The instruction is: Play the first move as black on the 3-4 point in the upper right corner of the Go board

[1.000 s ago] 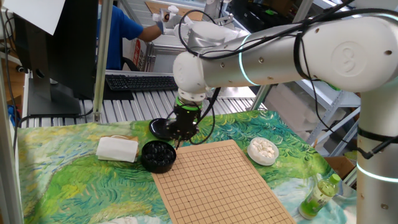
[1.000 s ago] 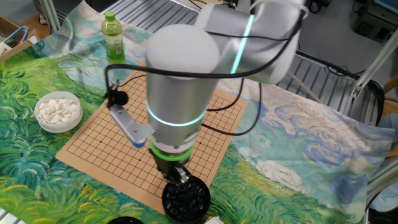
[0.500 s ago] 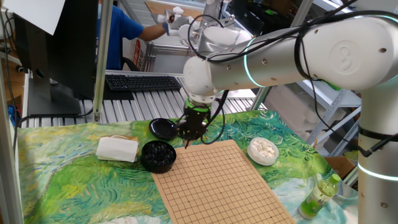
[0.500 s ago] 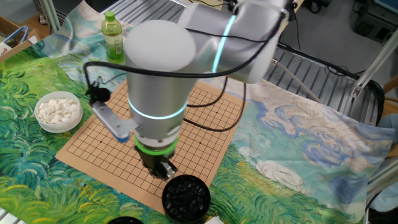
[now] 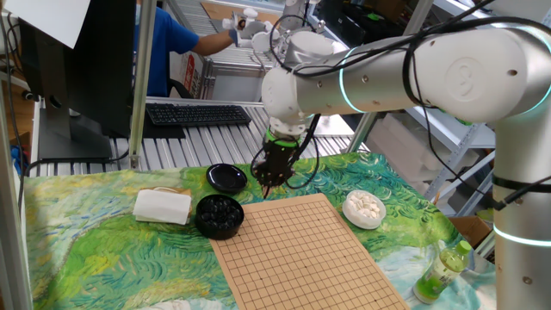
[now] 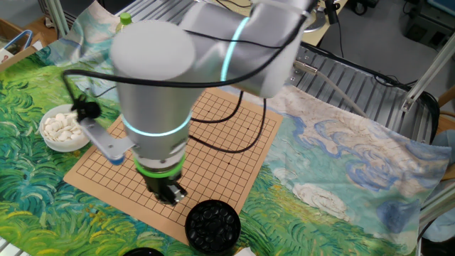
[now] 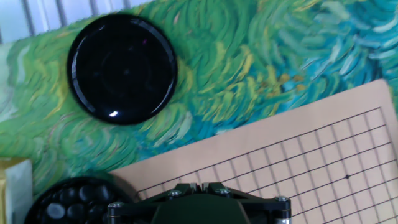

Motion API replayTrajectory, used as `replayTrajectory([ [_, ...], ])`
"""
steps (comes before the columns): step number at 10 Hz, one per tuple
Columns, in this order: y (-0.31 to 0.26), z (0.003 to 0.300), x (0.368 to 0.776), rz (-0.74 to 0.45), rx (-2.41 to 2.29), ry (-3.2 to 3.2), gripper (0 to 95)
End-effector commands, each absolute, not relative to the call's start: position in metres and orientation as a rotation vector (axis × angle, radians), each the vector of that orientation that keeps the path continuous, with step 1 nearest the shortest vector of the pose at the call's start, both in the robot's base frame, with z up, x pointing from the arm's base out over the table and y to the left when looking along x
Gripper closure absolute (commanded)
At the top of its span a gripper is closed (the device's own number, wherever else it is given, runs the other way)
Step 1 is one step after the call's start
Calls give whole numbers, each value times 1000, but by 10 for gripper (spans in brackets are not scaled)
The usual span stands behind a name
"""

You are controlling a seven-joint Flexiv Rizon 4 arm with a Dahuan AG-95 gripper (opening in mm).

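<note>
One fixed view has the gripper (image 5: pixel 269 186) pointing straight down over the far edge of the Go board (image 5: pixel 301 250), near the corner beside the bowls; its jaws are pressed nearly together, and whether a black stone sits pinched between them I cannot tell from here; the tips are too small and dark to read. Just off that corner stand two round black dishes on the counter: one bowl of black stones (image 5: pixel 218 214) close to the board's edge, and one empty-looking black lid (image 5: pixel 226 177) behind it. The hand view shows the same two: the glossy lid (image 7: pixel 122 68) up on the green cloth and the stone bowl (image 7: pixel 71 200) at the bottom left corner, with several black stones heaped inside; the gripper's dark body fills the bottom edge and hides the tips. The board's grid looks bare in every view; no stone lies on it. On the far side of the board sits one bowl of white stones (image 5: pixel 363 207); one folded white cloth (image 5: pixel 162 206) lies left of the black bowl; one green bottle (image 5: pixel 444 269) stands at the near right. The painted green and blue cloth (image 6: pixel 341 171) covers the counter.
</note>
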State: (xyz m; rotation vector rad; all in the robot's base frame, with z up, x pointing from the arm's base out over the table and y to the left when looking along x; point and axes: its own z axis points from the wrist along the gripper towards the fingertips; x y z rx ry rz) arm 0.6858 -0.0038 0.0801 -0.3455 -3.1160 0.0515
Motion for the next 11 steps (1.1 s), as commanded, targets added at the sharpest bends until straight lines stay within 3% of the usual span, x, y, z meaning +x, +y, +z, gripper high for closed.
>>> replayTrajectory([
  [1, -12, 85, 689, 56, -334, -3111, 950],
  [5, -41, 98, 702, 51, -245, -3109, 950],
  [11, -42, 98, 702, 27, -269, -3099, 950],
])
